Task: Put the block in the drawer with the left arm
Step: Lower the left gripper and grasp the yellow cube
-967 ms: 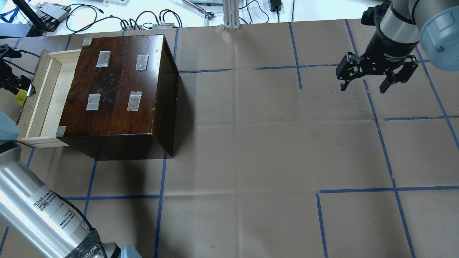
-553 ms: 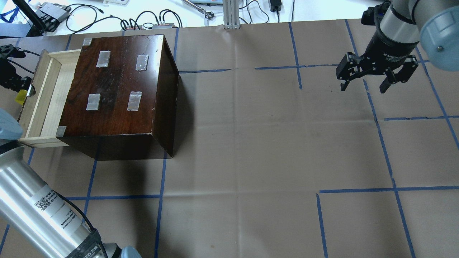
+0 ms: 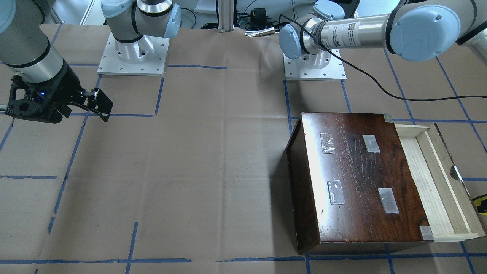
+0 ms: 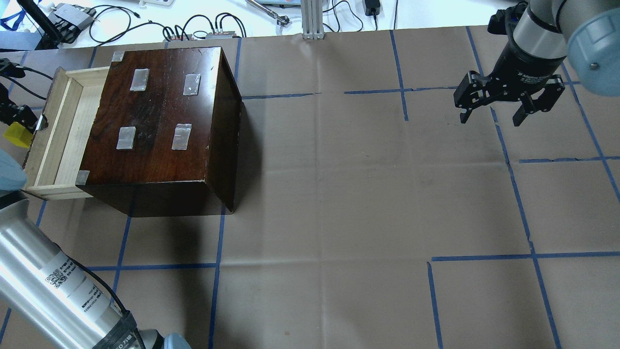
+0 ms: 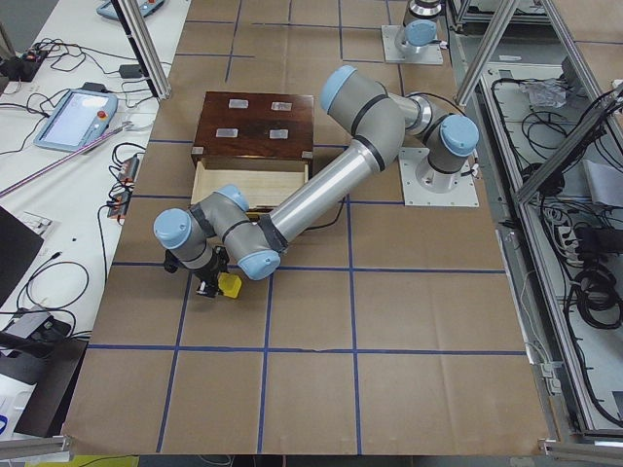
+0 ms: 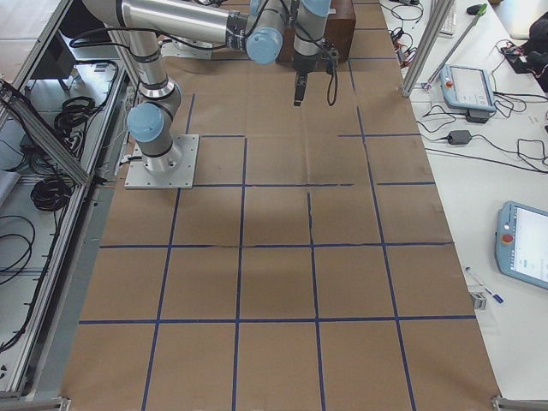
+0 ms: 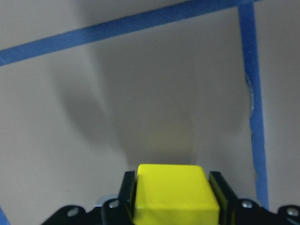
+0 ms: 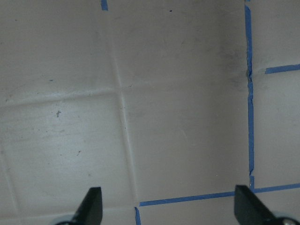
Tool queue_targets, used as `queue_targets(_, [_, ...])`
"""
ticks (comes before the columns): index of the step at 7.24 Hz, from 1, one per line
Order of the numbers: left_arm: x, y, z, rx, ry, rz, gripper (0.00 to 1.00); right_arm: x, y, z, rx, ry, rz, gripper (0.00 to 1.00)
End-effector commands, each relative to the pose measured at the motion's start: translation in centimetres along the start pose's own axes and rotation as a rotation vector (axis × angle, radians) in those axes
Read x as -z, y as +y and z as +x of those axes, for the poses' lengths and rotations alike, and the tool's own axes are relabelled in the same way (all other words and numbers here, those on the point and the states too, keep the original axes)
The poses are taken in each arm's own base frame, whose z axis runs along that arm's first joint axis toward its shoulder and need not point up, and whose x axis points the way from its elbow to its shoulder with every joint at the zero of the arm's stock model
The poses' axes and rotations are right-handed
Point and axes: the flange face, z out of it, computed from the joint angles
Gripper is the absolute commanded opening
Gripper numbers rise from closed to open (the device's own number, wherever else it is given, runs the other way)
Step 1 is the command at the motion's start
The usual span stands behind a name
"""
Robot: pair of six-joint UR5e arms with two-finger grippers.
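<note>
The small yellow block (image 7: 171,185) is clamped between the black fingers of my left gripper (image 7: 173,199). In the overhead view the block (image 4: 17,134) hangs just outside the drawer's front, near its white handle (image 4: 40,122), over the paper and not over the tray. The pale wood drawer (image 4: 62,133) stands pulled out of the dark brown cabinet (image 4: 160,116); what shows of its tray is empty. The block also shows at the edge of the front-facing view (image 3: 481,199). My right gripper (image 4: 491,115) is open and empty, far away at the back right.
The cabinet (image 3: 361,179) stands tall beside the drawer (image 3: 432,182). The left arm's loose black cable (image 3: 380,89) trails behind the cabinet. Cables and devices (image 4: 203,26) lie beyond the table's far edge. Blue tape lines cross the brown paper.
My left gripper has moved with the block a little to the overhead view's left, away from the drawer's front. The right arm has not moved.
</note>
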Motion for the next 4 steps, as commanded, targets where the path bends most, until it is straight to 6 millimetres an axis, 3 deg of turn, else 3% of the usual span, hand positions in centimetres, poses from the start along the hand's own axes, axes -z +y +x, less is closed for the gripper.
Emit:
queue_targets(1, [12.0,4.1,2.6,0.025,-0.010,0.003,0.00,0.0,0.0,0.0,0.001,0.000,0.000,1.00])
queue_targets(3, [18.1,6.9,7.1,0.165,0.040,-0.032,0.00,0.0,0.0,0.0,0.001,0.000,0.000,1.00])
queue_targets(4, [20.3,6.1,12.4,0.184,0.076,-0.086,0.00,0.0,0.0,0.0,0.001,0.000,0.000,1.00])
